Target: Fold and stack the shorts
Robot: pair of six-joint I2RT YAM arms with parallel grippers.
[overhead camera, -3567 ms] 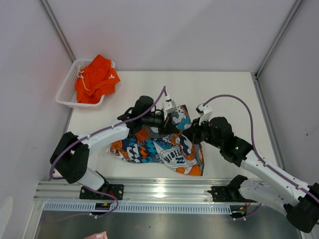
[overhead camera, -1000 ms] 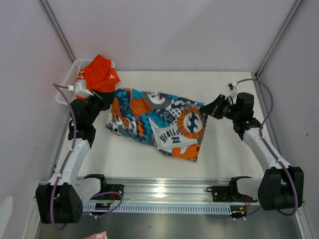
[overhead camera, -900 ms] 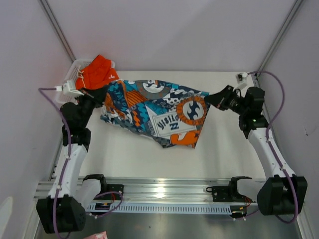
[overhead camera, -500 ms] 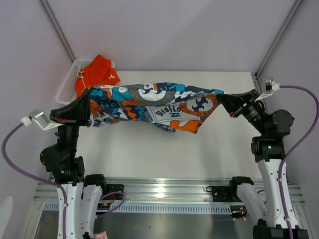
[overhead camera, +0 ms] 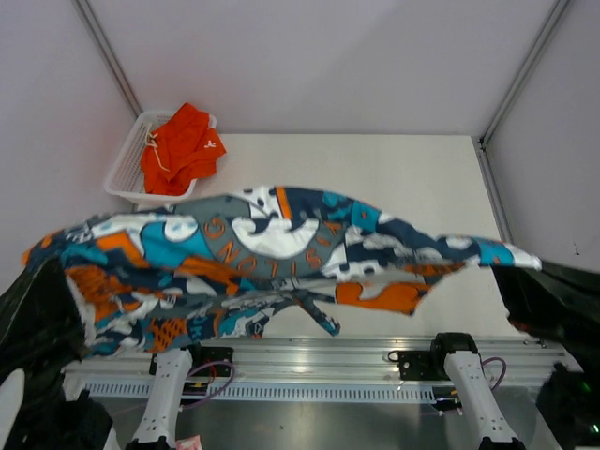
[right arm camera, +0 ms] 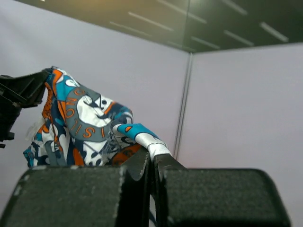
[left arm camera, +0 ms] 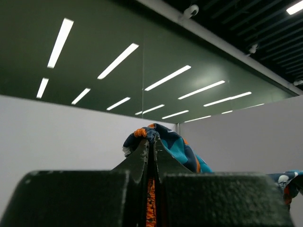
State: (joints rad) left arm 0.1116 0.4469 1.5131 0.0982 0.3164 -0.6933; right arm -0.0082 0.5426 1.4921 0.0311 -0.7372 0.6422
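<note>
Top external view: printed shorts (overhead camera: 281, 253) stretched high above the table (overhead camera: 394, 178), left gripper (left arm camera: 150, 144) and right gripper (right arm camera: 151, 158) each clamped on a corner; spreading step, apparently, with lowering flat next; orange shorts (overhead camera: 180, 148) lie in basket (overhead camera: 120, 173).

The left gripper (left arm camera: 151, 147) is pinching the printed shorts (left arm camera: 176, 145) between tightly pressed fingers, with the cloth bunching just past its tips and trailing off to its right. Beyond the claw, ceiling light strips (left arm camera: 118, 60) are glowing above pale walls (left arm camera: 61, 137).

Printed shorts (overhead camera: 272, 248) hang stretched wide in midair; orange shorts (overhead camera: 181, 148) lie crumpled in the basket (overhead camera: 125, 165).
</note>
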